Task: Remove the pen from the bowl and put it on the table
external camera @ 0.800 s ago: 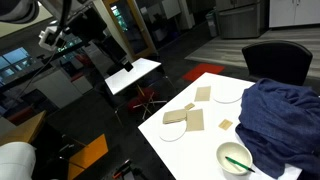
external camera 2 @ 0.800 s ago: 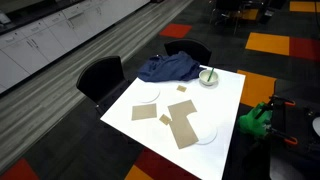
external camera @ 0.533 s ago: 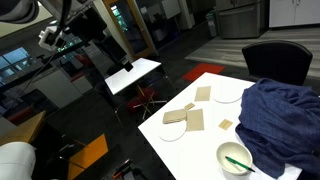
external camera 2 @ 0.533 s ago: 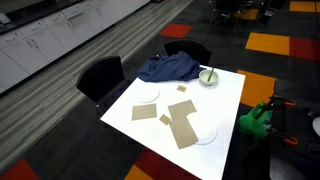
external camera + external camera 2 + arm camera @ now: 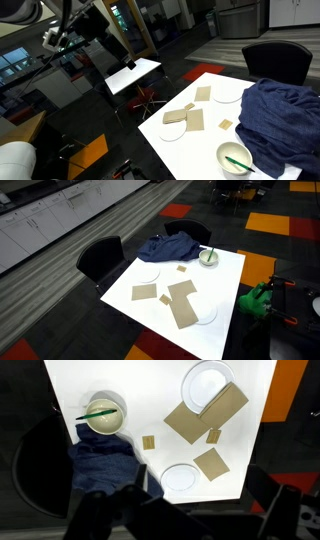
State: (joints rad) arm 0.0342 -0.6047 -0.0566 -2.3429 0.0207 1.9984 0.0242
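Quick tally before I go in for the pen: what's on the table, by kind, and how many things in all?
White plates: 2
Bowl: 1
Green pen: 1
Tan squares: 5
Dark blue cloth: 1
Total: 10

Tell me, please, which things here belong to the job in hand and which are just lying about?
For the job: pen, bowl, table.
Lying about: plates, tan squares, blue cloth.
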